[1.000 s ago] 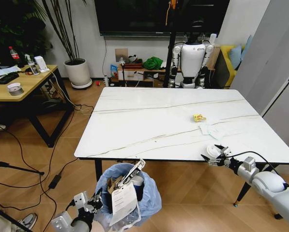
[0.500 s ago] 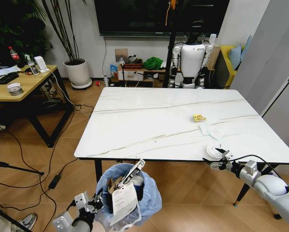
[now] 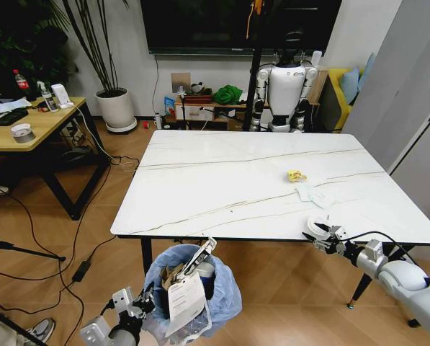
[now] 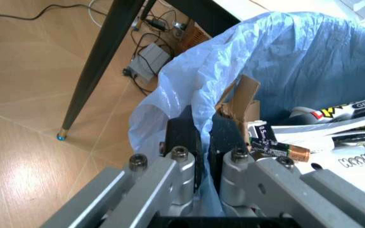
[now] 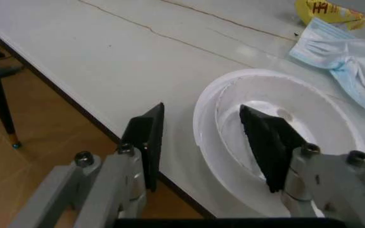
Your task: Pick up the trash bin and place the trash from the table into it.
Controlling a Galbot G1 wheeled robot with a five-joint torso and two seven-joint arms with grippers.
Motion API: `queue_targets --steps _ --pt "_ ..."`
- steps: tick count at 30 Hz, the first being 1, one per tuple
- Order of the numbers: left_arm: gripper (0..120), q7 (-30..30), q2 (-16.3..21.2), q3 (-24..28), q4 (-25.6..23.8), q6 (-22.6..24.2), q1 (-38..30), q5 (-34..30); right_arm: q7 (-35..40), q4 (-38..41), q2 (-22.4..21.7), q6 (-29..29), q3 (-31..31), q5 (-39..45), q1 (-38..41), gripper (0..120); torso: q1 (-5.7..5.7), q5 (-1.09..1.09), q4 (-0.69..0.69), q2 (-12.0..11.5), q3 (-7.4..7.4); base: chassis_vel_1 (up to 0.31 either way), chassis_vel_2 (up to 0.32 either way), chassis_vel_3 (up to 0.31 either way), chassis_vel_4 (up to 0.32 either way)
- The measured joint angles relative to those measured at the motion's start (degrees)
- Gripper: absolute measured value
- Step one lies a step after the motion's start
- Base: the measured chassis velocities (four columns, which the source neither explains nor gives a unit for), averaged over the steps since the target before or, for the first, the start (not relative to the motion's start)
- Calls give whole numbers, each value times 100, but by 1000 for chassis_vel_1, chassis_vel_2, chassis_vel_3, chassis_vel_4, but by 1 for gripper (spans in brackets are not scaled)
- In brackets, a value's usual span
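The right gripper (image 5: 201, 142), jaws open, straddles the rim of the white round disc (image 5: 309, 118) at the table (image 3: 222, 180) edge, disc centre toward 2 o'clock.

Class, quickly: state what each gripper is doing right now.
Left gripper: shut on the trash bin, pinching its bag-lined rim.
Right gripper: open, fingers straddling the rim of the white disc at the table edge.

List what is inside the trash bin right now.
Inside the trash bin: a torn brown carton, a battery, printed white papers and a wrapper. The blue bag and top layer hide anything deeper. The left gripper grips the rim.
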Motion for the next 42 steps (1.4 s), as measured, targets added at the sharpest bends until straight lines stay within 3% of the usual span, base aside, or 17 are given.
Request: queue_targets --steps 3,7,15,25,33,42 --pt "0 1 1 -2 -1 0 3 0 -2 -14 -17 0 -8 -1 9 35 0 -2 0 0 0 0 0 0 0" --pt "0 3 1 -4 -2 -1 2 0 -14 -59 -27 0 -36 -9 48 15 0 -1 -1 0 0 0 0 0 0" --pt "0 4 22 -14 -19 -2 9 -3 -60 -49 -47 4 -85 -37 114 0 0 1 -1 -1 1 0 0 0 0" --pt "0 4 45 -6 -34 -2 40 -3 -217 513 -97 106 36 -62 68 0 2 2 -1 -3 3 0 0 0 0" --pt "0 3 38 5 -37 -2 45 6 -376 1512 -296 256 129 42 25 0 2 -1 -1 -2 2 0 0 0 0" --pt "0 3 29 -3 -77 -2 116 25 -255 3154 -507 320 -470 89 350 0 1 0 0 -1 1 0 0 0 0"
